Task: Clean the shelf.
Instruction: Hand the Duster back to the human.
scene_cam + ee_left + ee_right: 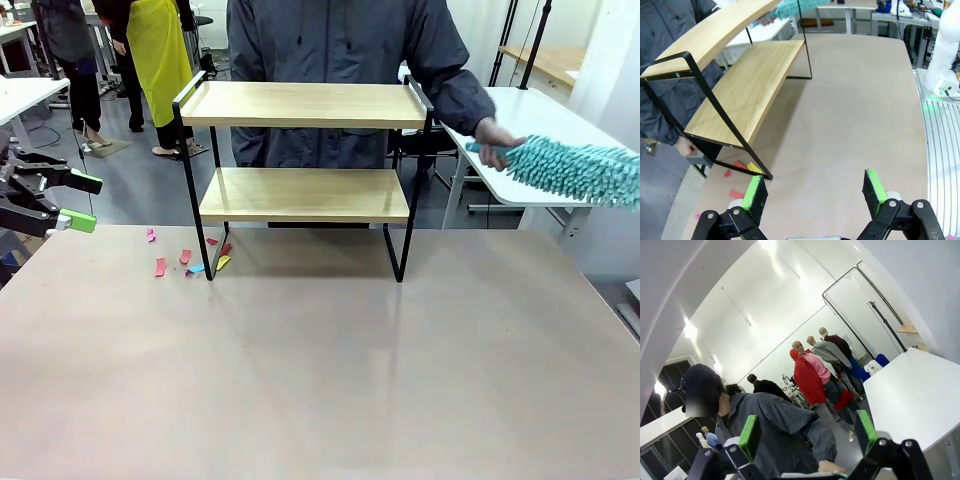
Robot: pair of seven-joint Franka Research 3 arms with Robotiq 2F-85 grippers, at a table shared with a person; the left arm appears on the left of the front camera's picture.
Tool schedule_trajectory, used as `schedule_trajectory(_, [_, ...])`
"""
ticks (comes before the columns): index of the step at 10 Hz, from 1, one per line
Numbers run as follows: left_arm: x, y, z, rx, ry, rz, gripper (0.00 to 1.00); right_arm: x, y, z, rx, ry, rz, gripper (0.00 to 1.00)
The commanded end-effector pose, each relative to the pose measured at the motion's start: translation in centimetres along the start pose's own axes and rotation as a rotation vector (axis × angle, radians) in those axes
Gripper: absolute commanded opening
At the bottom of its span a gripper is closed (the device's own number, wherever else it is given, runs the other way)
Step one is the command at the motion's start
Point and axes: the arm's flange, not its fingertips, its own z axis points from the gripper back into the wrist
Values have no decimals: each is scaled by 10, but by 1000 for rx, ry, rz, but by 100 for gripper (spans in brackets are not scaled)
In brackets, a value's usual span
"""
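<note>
Front view: L jaws [72, 203] spread | R jaws [807, 432] spread | duster [578, 170] cut off by edge

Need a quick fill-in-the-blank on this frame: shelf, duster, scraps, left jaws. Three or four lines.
1. The two-tier shelf with light wooden boards and a black metal frame has ____ on both boards.
2. The person's hand holds a fluffy ____ duster.
3. The small coloured paper scraps lie on the table by the shelf's front-____ leg in the front view.
4. The left gripper has its jaws ____.

Missing words: nothing; teal; left; open
</note>
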Motion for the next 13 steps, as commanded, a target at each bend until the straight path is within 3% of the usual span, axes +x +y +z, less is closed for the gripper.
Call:
schedule_trajectory(1, [1,1,-1,2,-24,0,100,-3,1,3,1,1,8,100])
schedule_trajectory(13, [1,1,-1,2,-24,0,100,-3,1,3,1,1,8,100])
